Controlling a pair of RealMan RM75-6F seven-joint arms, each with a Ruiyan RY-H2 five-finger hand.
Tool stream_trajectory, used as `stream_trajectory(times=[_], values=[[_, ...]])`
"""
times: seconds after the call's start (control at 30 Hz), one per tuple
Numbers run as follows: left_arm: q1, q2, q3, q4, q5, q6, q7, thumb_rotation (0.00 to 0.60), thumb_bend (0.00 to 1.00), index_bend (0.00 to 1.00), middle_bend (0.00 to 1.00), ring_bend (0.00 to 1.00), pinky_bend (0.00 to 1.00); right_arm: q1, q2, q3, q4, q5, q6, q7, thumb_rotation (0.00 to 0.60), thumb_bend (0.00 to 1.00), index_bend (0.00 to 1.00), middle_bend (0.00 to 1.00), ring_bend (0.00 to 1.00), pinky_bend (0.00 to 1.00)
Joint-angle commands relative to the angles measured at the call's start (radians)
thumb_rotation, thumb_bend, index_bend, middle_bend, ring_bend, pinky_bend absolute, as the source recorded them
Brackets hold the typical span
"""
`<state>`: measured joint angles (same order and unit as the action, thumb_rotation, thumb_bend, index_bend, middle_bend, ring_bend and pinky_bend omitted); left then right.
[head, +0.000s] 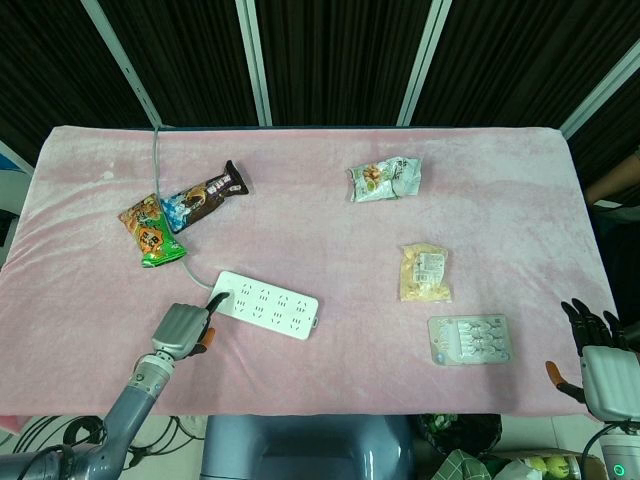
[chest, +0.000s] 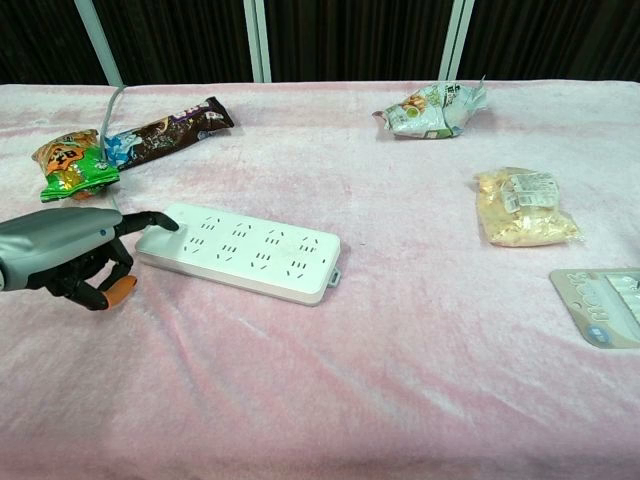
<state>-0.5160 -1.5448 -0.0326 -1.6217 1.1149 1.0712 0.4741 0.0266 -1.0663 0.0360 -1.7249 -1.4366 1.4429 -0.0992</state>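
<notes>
Left robot hand (chest: 70, 255) at the near-left end of the power strip (chest: 240, 252): one finger stretched onto its end, the rest curled under, nothing gripped. Strip lies flat on the pink surface (chest: 400, 350).

Right robot hand (head: 600, 362) well right of the strip, off the edge, fingers spread, empty.

Risk: a lone fingertip could slip, or swing the strip on its cord (head: 158, 160) into the green snack bag (chest: 72, 165) and chocolate bar (chest: 165, 130) beyond.

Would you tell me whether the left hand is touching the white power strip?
Touching: in the chest view the left hand lays one extended fingertip on the power strip.
</notes>
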Motion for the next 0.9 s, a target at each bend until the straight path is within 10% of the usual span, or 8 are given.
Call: stream_trajectory(times=[0.03,0.27,0.43,0.5,0.9], values=[[0.003,0.013,-0.013,-0.027,0.017,0.024,-0.001,0.600,0.54,0.12,0.74,0.84,0.90,0.001,0.000,0.000,0.000,0.000,-0.001,-0.001,0.600,0.23,0.09,0.05,0.14,0.06],[0.045,0.076,-0.020,-0.140,0.143,0.176,-0.005,0.600,0.50,0.11,0.66,0.72,0.79,0.000,0.000,0.000,0.000,-0.001,0.002,-0.001,0.600,0.23,0.09,0.05,0.14,0.06],[0.122,0.173,0.026,-0.238,0.297,0.339,0.013,0.600,0.21,0.11,0.23,0.11,0.21,0.000,0.001,0.000,0.000,0.000,0.001,0.001,0.600,0.23,0.09,0.05,0.14,0.06],[0.167,0.226,0.047,-0.270,0.361,0.419,-0.007,0.600,0.15,0.11,0.14,0.01,0.10,-0.001,0.001,-0.001,0.000,-0.001,0.001,0.001,0.600,0.23,0.09,0.05,0.14,0.06],[0.342,0.501,0.136,-0.200,0.248,0.455,-0.309,0.600,0.08,0.10,0.06,0.00,0.04,-0.003,-0.002,-0.007,-0.006,-0.015,0.008,-0.012,0.600,0.23,0.09,0.05,0.14,0.06]])
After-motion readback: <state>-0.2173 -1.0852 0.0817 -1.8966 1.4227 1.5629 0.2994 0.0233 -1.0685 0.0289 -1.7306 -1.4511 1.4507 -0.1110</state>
